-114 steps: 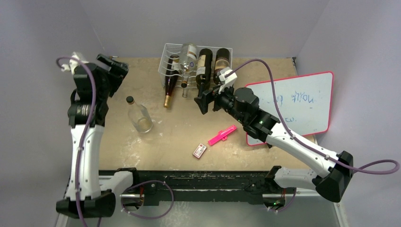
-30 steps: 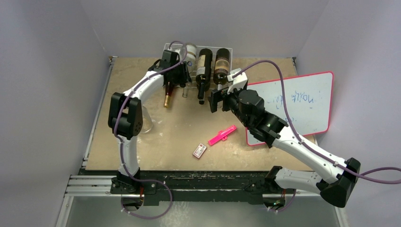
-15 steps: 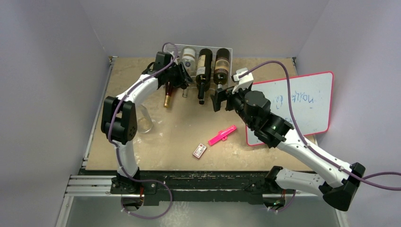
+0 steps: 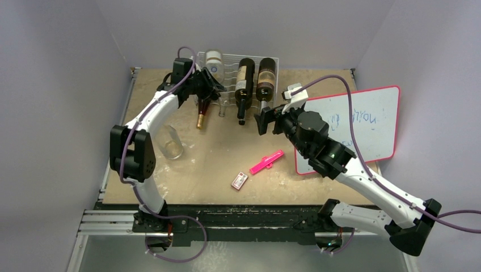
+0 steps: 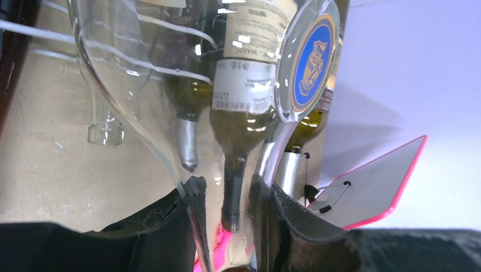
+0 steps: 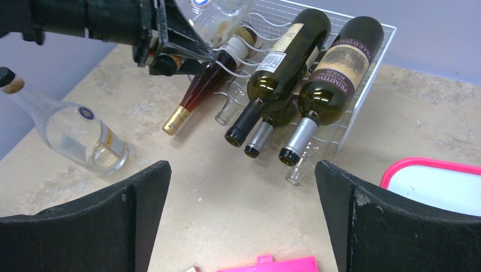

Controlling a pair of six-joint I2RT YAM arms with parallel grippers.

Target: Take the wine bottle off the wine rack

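The wine bottle (image 4: pixel 214 58) is clear glass with a round blue label (image 5: pixel 312 56). My left gripper (image 4: pixel 203 86) is shut on its neck (image 5: pixel 227 215), and the bottle hangs tilted over the left end of the white wire wine rack (image 4: pixel 227 76). In the right wrist view the bottle (image 6: pixel 218 14) sits above the rack (image 6: pixel 366 93), with the left gripper (image 6: pixel 164 42) beside it. My right gripper (image 4: pixel 264 120) stands open in front of the rack, nothing between its fingers (image 6: pixel 113 218).
Three dark bottles (image 6: pixel 283 59) (image 6: pixel 334 71) and an amber bottle with a gold cap (image 6: pixel 195 93) lie in the rack. A clear bottle (image 4: pixel 170 144) stands on the table at the left. A pink clip (image 4: pixel 266 161), a small card (image 4: pixel 239 180) and a whiteboard (image 4: pixel 351 127) lie nearer.
My left gripper has carried the clear bottle leftward and back, away from the dark bottles. The right arm has drifted slightly to the right, still open.
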